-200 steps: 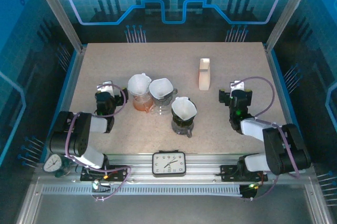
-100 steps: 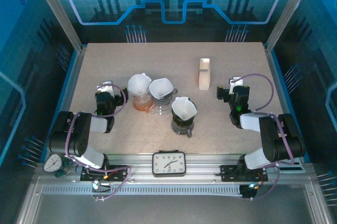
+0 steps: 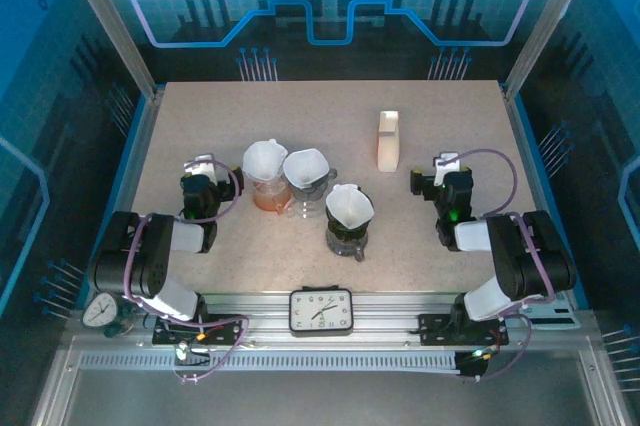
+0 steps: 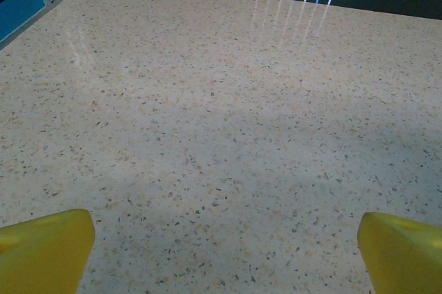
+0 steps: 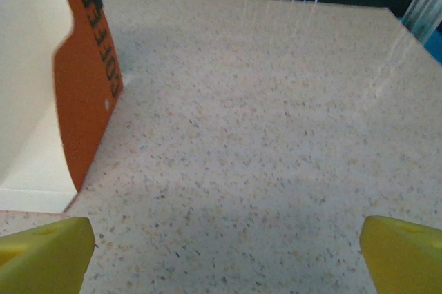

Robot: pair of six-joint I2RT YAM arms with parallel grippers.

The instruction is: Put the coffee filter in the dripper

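Three drippers stand mid-table, each lined with a white paper filter: an amber dripper (image 3: 265, 193), a clear dripper (image 3: 305, 198) and a dark dripper (image 3: 346, 234) whose filter (image 3: 349, 205) sits inside it. A white filter box (image 3: 388, 140) stands upright behind them; its orange-and-white side (image 5: 84, 87) fills the left of the right wrist view. My left gripper (image 3: 200, 182) hovers low over the table left of the drippers, open and empty (image 4: 224, 252). My right gripper (image 3: 446, 182) hovers right of the box, open and empty (image 5: 224, 252).
A black clock (image 3: 321, 310) lies on the rail at the near edge, and a round gauge (image 3: 100, 310) sits by the left arm's base. Metal frame posts and blue walls enclose the speckled table (image 3: 450, 116).
The right arm's elbow has folded in toward its base and its gripper has shifted slightly left toward the box. The left arm and the drippers have not moved.
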